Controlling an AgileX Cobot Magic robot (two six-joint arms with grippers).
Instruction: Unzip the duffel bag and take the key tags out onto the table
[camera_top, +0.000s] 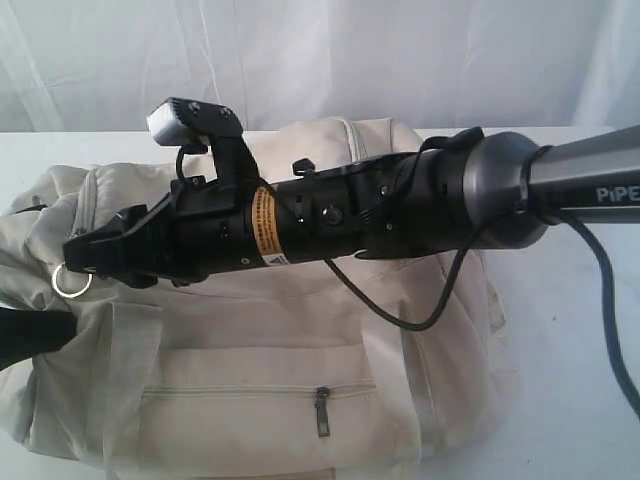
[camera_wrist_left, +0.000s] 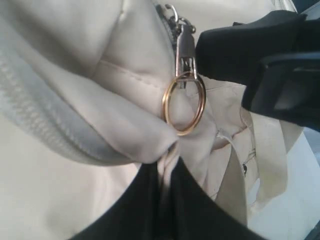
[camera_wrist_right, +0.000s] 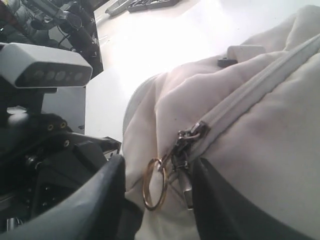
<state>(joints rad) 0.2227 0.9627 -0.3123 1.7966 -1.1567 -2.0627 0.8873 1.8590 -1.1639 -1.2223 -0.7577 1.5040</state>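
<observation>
My right gripper (camera_wrist_right: 159, 167) spread round zipper pull (camera_wrist_right: 186, 192) and ring (camera_wrist_right: 145, 186), lower middle of wrist view; left gripper (camera_wrist_left: 162, 172) pinching duffel bag (camera_top: 280, 340) cloth. Imo clamp pull itself, drag along track.

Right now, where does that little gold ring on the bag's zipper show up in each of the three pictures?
Exterior view: the gold ring hangs at the duffel bag's left end, just under the right gripper's tip.
Left wrist view: the ring dangles from the zipper pull, beside the black right gripper.
Right wrist view: the ring sits between the right gripper's open fingers.
Shared landmark: the right gripper next to the ring.
</observation>
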